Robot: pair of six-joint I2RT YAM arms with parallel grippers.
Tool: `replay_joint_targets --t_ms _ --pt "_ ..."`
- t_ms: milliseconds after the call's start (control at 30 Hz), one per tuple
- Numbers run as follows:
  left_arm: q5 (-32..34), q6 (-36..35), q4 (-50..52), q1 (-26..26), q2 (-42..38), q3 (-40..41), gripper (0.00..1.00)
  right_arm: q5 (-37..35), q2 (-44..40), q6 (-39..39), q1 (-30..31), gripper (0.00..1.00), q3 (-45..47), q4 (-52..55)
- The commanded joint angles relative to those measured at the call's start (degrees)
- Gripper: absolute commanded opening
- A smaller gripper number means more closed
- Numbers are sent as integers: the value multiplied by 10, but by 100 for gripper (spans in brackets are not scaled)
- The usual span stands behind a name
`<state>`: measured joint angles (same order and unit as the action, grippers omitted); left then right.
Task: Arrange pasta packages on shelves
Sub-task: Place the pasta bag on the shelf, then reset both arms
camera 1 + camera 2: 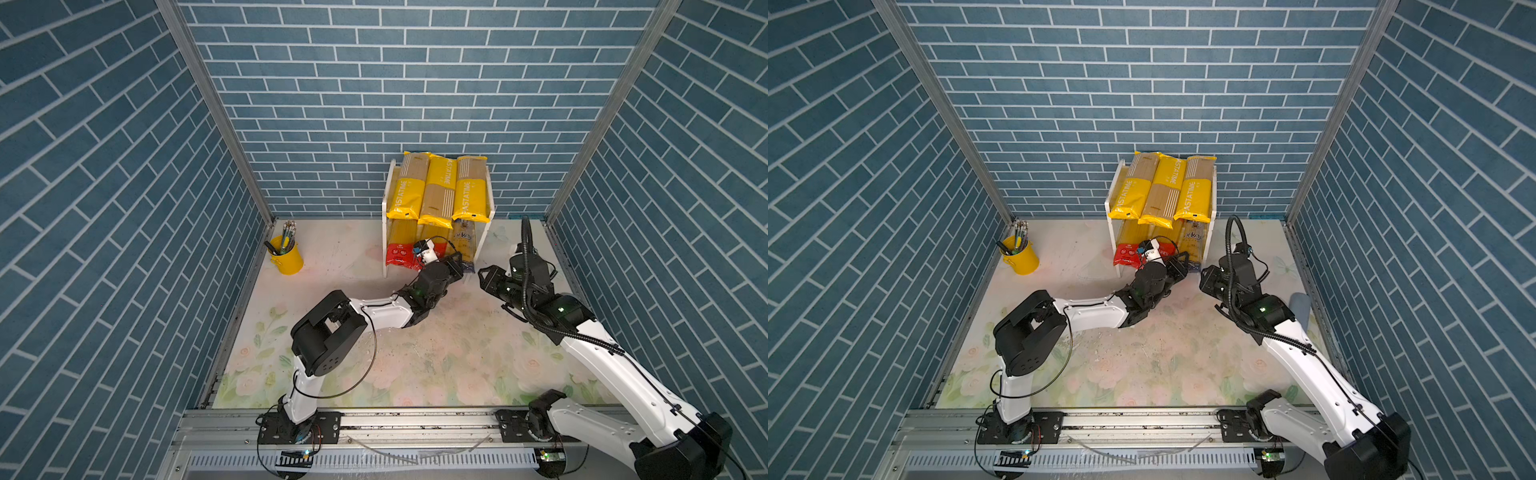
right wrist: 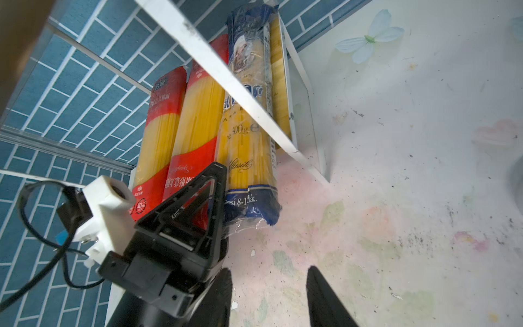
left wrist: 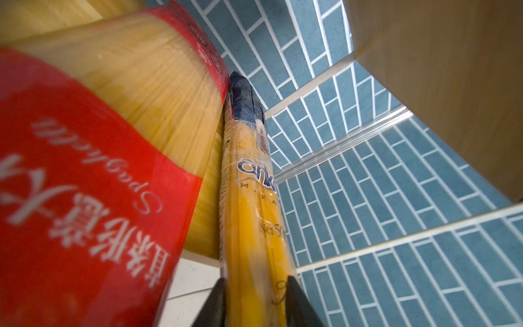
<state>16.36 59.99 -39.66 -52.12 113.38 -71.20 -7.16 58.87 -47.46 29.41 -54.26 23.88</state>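
**Desk:** What is showing, left to right?

**Operator:** A yellow pencil cup (image 1: pixel 286 257) is standing at the far left of the flowered table (image 1: pixel 415 353), well apart from everything. At centre, the shelf (image 1: pixel 385 232) is carrying three yellow bags (image 1: pixel 436 187) side by side on its top board. On the lower board two red-ended bags (image 2: pixel 161 127) are lying at left. The blue-ended bag (image 2: pixel 249 136) is lying just beside them in the right-hand slot.

**Desk:** And your arms?

**Operator:** I am keeping the left gripper (image 1: pixel 459 266) at the near end of the blue-ended bag, which is sticking out past the shelf front. Its fingers (image 3: pixel 215 305) are straddling that end, one on each side. I cannot tell whether they are squeezing it or sitting loose. The right gripper (image 2: pixel 268 279) is hovering just to the right, near but not touching. Its fingers (image 2: pixel 322 297) are partway apart with nothing between them.

**Desk:** What is the next move turning on?

**Operator:** The bag's long axis. It is running front to back, straight away from the left gripper and into the shelf. I am judging that any push or retreat needs to follow that line. A sideways drift could drag the bag against its red-ended neighbour or the shelf. The left arm is the nearer one.
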Motion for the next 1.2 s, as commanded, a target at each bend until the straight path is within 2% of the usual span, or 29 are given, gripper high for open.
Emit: replay_joint_targets --t_ms 0,200,367,533,667,800,900,1000,1100,1167 --pt "-5 -33 24 5 -29 14 51 -14 -5 23 -9 45 11 10" --pt "-13 -85 58 -3 -77 37 69 -13 1 39 -28 44 11 10" --pt "-31 -115 121 -21 -123 64 71 -8 11 64 -57 44 0 13" --pt "-5 -174 220 -52 -201 118 73 -34 29 103 -107 44 -10 16" --pt "40 -270 360 -68 -281 142 75 -107 57 121 -145 46 -6 8" --pt "109 -398 403 -72 -396 232 76 -187 53 222 -150 51 84 -163" --pt "197 -504 418 -67 -492 298 87 -246 73 297 -155 52 110 -228" --pt "254 -606 402 -31 -585 356 98 -308 93 349 -167 55 144 -312" --pt "227 -634 387 82 -634 396 99 -312 120 378 -187 56 196 -426" --pt "228 -652 359 153 -636 418 100 -306 149 389 -197 56 219 -481"
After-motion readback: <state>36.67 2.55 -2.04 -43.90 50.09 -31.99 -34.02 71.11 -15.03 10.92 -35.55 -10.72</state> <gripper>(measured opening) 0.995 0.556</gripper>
